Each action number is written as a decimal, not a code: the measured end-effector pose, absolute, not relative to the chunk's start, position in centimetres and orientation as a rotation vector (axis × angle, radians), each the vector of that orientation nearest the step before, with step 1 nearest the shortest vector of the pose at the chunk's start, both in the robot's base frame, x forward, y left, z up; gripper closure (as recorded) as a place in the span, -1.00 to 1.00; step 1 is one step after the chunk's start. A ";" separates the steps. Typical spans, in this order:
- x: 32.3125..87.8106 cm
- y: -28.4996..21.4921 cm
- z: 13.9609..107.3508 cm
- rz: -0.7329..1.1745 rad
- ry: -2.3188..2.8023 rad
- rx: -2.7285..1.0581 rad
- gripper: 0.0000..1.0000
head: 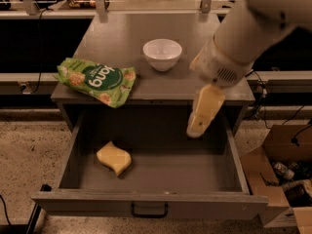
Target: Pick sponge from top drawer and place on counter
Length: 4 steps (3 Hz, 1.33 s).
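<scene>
My arm (253, 33) slanted down from the upper right. The tool (197, 128) hung above the open top drawer's (146, 204) right rear; I couldn't tell its opening. The sponge (114, 158) lay front left on the drawer floor, well apart.

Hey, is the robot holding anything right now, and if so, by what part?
Nothing. The end effector hangs over the open drawer's right side; the sponge lies apart from it on the drawer floor, at left.
</scene>
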State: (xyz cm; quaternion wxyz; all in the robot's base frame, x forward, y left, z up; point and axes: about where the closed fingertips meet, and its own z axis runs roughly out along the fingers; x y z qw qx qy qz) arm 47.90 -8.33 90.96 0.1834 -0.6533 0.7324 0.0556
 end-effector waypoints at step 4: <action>44.9 3.5 84.5 0.259 1.795 -1.826 -1.00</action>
